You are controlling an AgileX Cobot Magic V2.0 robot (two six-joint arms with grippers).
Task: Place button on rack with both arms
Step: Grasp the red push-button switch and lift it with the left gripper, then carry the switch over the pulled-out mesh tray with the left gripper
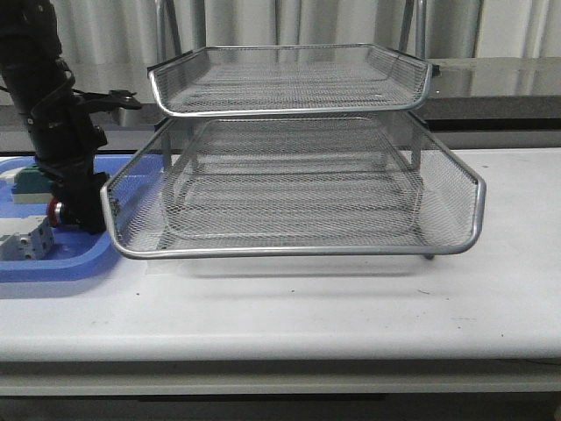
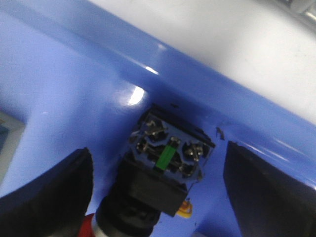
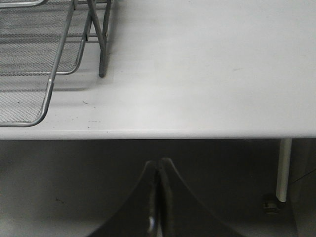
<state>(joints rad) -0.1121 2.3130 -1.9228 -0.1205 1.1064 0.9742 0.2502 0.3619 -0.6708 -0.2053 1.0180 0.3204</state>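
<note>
No text, label, brand name, number or sign can be read in any of the three views. In the left wrist view, the button [image 2: 165, 163] shows a small yellow patch low on its black body, but the picture is too blurred to tell whether anything is printed there. Its black rear block carries no legible marking.

My front camera faced the rack [image 1: 298, 158] across the table [image 1: 351, 307]. My left wrist hung close over the blue tray [image 2: 74, 74]; my right wrist, off the table's edge, shared the rack.
</note>
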